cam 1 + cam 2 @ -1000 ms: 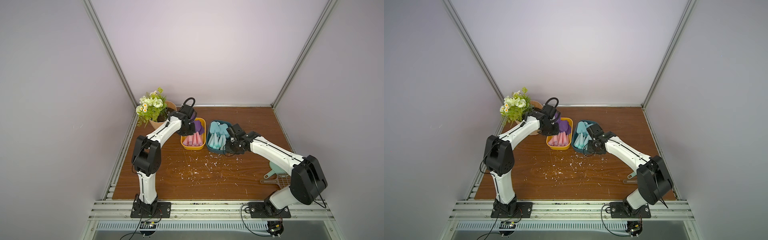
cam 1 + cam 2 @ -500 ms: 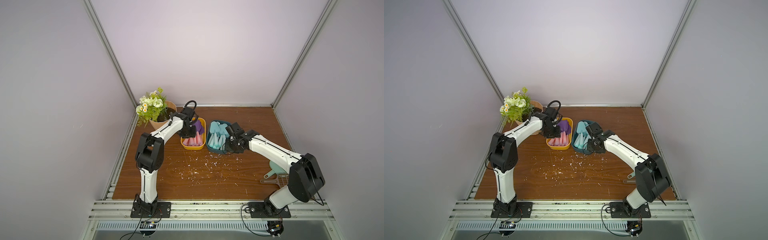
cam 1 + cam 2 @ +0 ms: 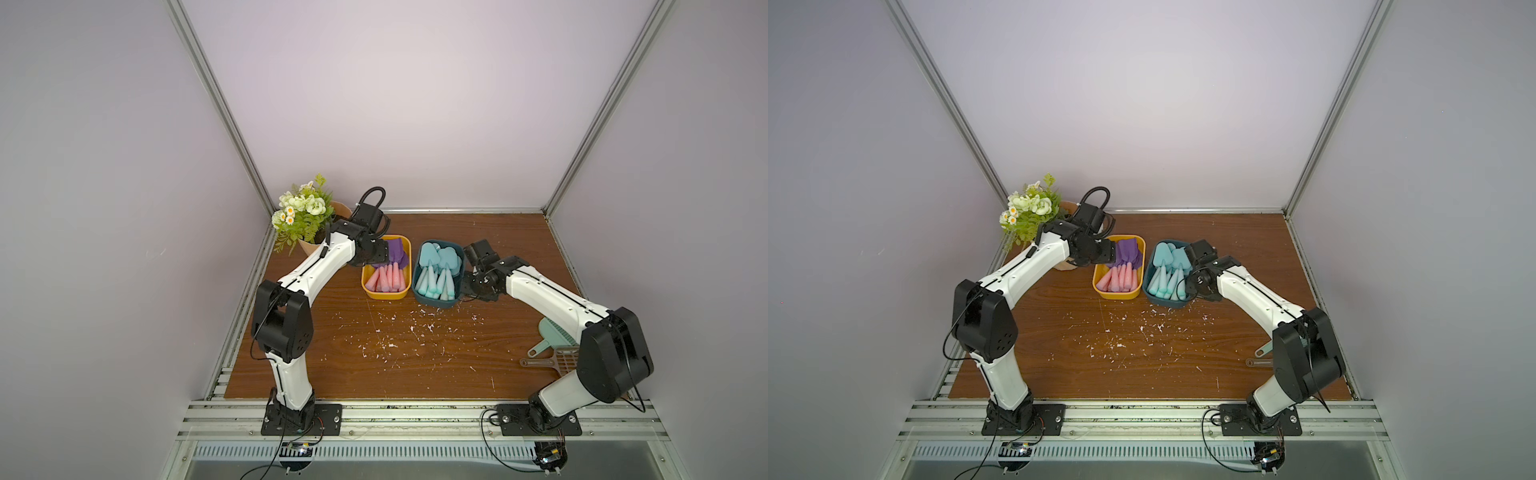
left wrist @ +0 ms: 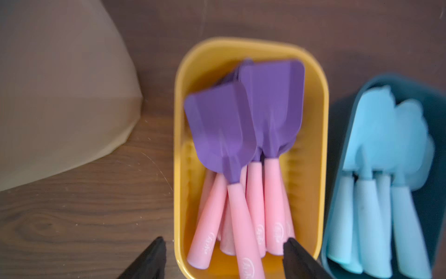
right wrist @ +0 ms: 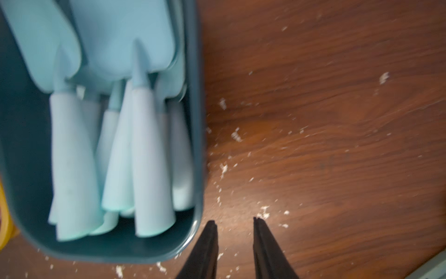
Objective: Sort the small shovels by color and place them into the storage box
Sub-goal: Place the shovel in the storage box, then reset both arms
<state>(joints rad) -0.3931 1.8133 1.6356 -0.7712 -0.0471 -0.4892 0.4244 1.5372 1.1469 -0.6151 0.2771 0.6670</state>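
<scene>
Nearby, flower pot [image 3: 306, 248] beside yellow box [image 3: 386, 295].

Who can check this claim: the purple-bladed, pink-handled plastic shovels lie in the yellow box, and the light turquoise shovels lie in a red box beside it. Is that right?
Not quite. The plastic box holding the light turquoise plastic shovels is dark teal, not red, as a top view shows. The purple-bladed, pink-handled plastic shovels do lie in the yellow plastic box beside it.

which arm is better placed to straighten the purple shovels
Left, probably: the left gripper hangs open over the purple-bladed, pink-handled plastic shovels in the yellow rectangular box; the right gripper is beside the dark teal box.
</scene>
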